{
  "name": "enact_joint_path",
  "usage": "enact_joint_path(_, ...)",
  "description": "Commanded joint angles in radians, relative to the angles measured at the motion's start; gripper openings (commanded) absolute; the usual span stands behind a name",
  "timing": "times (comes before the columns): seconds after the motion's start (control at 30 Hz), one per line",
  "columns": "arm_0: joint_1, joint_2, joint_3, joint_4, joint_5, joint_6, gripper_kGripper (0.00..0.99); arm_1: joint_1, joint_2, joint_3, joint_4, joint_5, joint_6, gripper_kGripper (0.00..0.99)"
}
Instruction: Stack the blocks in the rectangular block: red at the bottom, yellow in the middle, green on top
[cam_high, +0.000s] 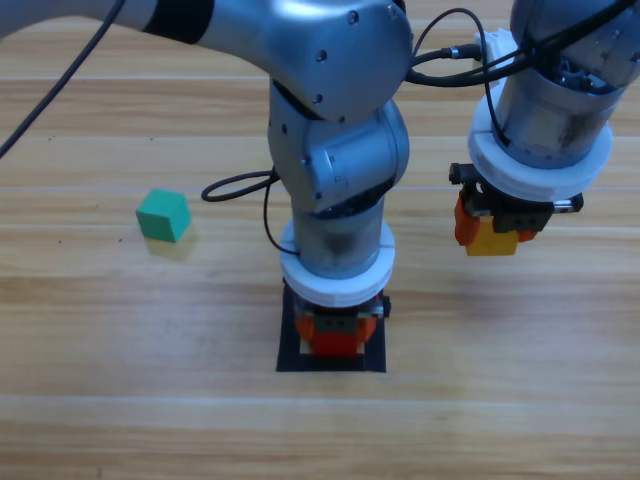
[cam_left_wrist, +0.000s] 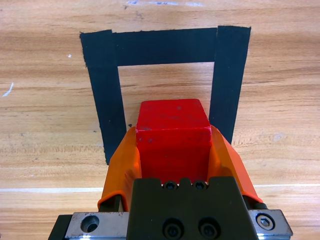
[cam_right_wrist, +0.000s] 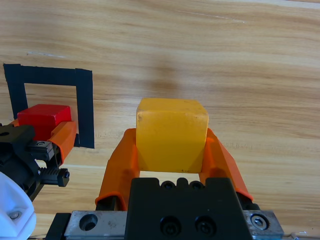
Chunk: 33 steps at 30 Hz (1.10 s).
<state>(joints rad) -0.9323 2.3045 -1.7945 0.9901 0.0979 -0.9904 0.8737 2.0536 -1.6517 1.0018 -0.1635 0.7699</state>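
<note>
Left gripper (cam_left_wrist: 175, 150) clamped on small red cube (cam_left_wrist: 173, 137), poised over black tape rectangle outline (cam_left_wrist: 165, 46) on wooden table (cam_high: 120, 330). Right gripper (cam_right_wrist: 172, 150) off to the right, clenched around small yellow cube (cam_right_wrist: 171, 134). Small teal-green cube (cam_high: 163, 215) resting well left of outline.

All I see apart from the job itself is the wooden bench (cam_high: 120, 330), pale planks with the grain and seams running side to side, and a few small white flecks (cam_left_wrist: 9, 90) on its surface.
</note>
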Motion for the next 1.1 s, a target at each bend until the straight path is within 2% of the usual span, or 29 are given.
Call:
enact_joint_path(0.03,-0.025,0.053,-0.002,-0.008,0.011,0.013,0.043,-0.019,-0.01,0.027,-0.015,0.009,-0.003,0.0)
enact_joint_path(0.1,-0.025,0.055,-0.003,-0.007,0.013,0.013,0.061,-0.019,-0.012,0.029,-0.015,0.01,-0.003,0.0)
enact_joint_path(0.13,-0.025,0.055,-0.006,-0.007,0.013,0.013,0.101,-0.019,-0.012,0.029,-0.015,0.01,-0.003,0.0)
enact_joint_path(0.17,-0.025,0.056,-0.013,-0.008,0.013,0.01,0.196,-0.019,-0.012,0.029,-0.015,0.01,-0.003,0.0)
enact_joint_path(0.2,-0.025,0.058,-0.017,-0.007,0.013,0.01,0.331,-0.019,-0.012,0.029,-0.015,0.01,-0.003,0.0)
enact_joint_path(0.23,-0.025,0.058,-0.022,-0.007,0.013,0.007,0.523,-0.019,-0.012,0.029,-0.015,0.01,-0.003,0.0)
enact_joint_path(0.27,-0.025,0.053,-0.022,-0.007,0.013,0.004,0.798,-0.019,-0.012,0.029,-0.015,0.01,-0.003,0.0)
enact_joint_path(0.33,-0.025,0.046,-0.019,-0.005,0.013,0.001,0.945,-0.019,-0.013,0.03,-0.015,0.01,-0.003,0.0)
enact_joint_path(0.37,-0.025,0.041,-0.017,-0.005,0.013,-0.001,0.979,-0.019,-0.013,0.03,-0.015,0.01,-0.003,0.0)
enact_joint_path(0.73,-0.023,-0.043,-0.009,0.001,0.036,-0.013,0.99,-0.019,-0.02,0.036,-0.017,0.015,-0.003,0.0)
enact_joint_path(0.93,-0.023,-0.191,-0.032,0.015,0.066,-0.034,0.99,-0.019,-0.02,0.041,-0.023,0.015,-0.001,0.0)
enact_joint_path(1.1,0.004,-0.309,-0.02,0.076,0.114,-0.074,0.99,-0.018,-0.007,0.035,-0.028,0.042,0.005,0.0)
